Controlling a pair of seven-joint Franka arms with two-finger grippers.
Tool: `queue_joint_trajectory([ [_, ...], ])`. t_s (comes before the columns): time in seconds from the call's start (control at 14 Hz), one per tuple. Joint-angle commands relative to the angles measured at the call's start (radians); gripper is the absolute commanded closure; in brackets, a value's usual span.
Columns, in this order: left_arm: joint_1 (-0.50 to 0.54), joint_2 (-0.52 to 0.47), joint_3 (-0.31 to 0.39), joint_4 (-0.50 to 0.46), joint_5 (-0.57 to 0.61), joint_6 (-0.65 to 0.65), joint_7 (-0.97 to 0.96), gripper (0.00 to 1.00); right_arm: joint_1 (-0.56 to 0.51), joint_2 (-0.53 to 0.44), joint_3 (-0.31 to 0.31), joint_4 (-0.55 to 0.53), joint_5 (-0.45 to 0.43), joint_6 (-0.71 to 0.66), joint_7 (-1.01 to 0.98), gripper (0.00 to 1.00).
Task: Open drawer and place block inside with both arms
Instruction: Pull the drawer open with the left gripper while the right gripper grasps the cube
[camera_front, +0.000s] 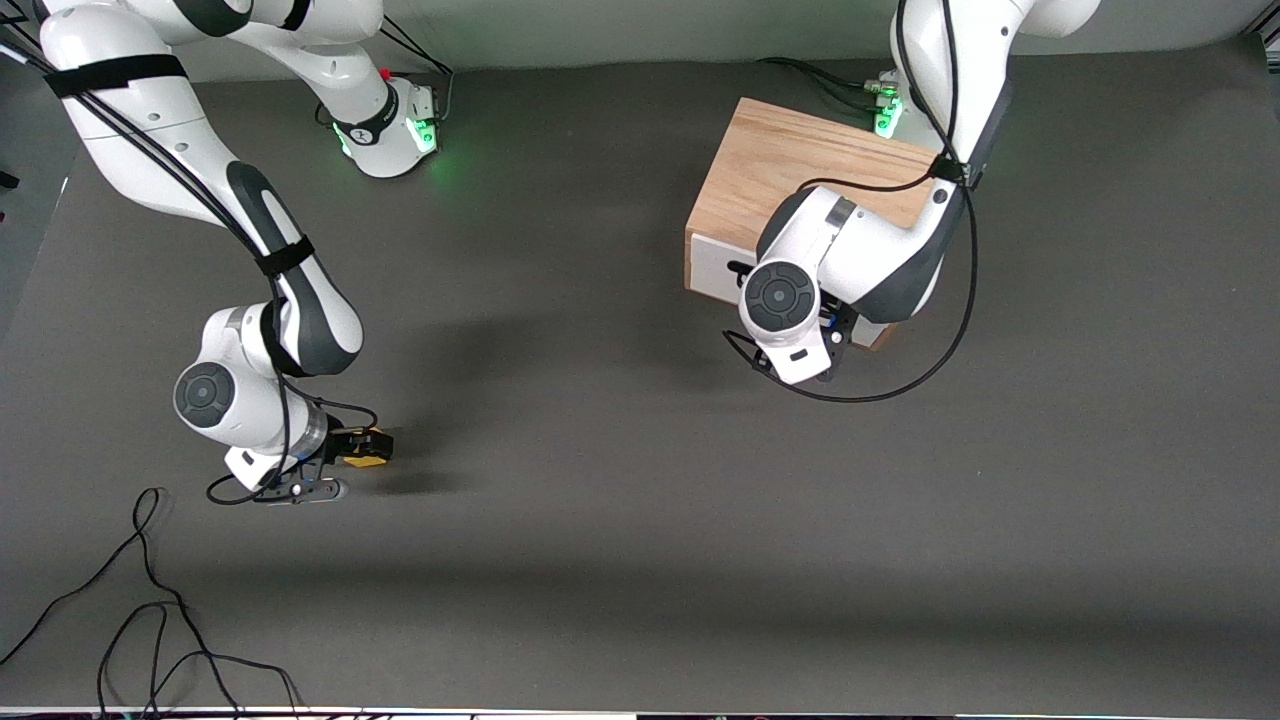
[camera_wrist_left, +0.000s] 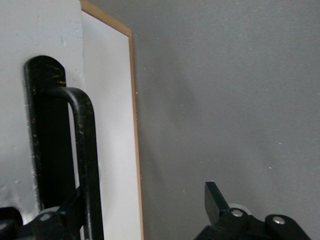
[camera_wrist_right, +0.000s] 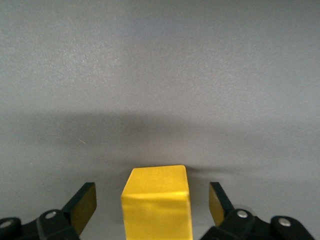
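Two arms: both are reaching over the grey table (camera_front: 620, 500) in the front view.
Front view, cabinet: the wooden cabinet (camera_front: 790, 170) is sitting near the top edge of the table, toward the left arm's end.
Front view, drawer: the white drawer (camera_front: 712, 268) front is facing the front camera and is sitting flush in the cabinet, so it is looking closed.
Front view, left gripper: the left gripper (camera_front: 815, 335) is hanging low in front of the drawer, and the wrist is hiding the fingers.
Front view, block: the yellow block (camera_front: 365, 447) is lying toward the right arm's end of the table, closer to the bottom edge than the cabinet is, and well apart from it.
Front view, right gripper: the right gripper (camera_front: 350, 452) is sitting down around the block.
Front view, cables: black cables (camera_front: 150, 620) are trailing near the bottom corner at the right arm's end.
Left wrist view, handle: the black handle (camera_wrist_left: 82, 150) is standing out from the white drawer front.
Left wrist view, left gripper: the left gripper (camera_wrist_left: 145, 212) is spread wide, with one finger at the handle and the other finger (camera_wrist_left: 215, 200) out over bare table.
Right wrist view, block: the block (camera_wrist_right: 157, 202) is resting on the table between the two fingers.
Right wrist view, right gripper: the right gripper (camera_wrist_right: 152, 205) is spread apart, with a gap showing on each side of the block, so it is not pinching it.
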Motion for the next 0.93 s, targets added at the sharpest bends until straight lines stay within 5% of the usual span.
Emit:
queue_joint_trajectory([
  [0.0, -0.003, 0.072, 0.005, 0.113, -0.010, 0.000, -0.001, 0.00, 0.008, 0.004, -0.008, -0.027, 0.006, 0.048, -0.010, 0.00],
  [0.5, -0.003, 0.235, 0.013, 0.376, -0.004, 0.009, -0.001, 0.00, -0.002, 0.024, -0.009, -0.035, 0.006, 0.086, -0.026, 0.02],
  [0.86, 0.017, 0.235, 0.015, 0.430, -0.004, 0.092, -0.007, 0.00, -0.002, 0.025, -0.009, -0.041, 0.006, 0.092, -0.027, 0.19],
])
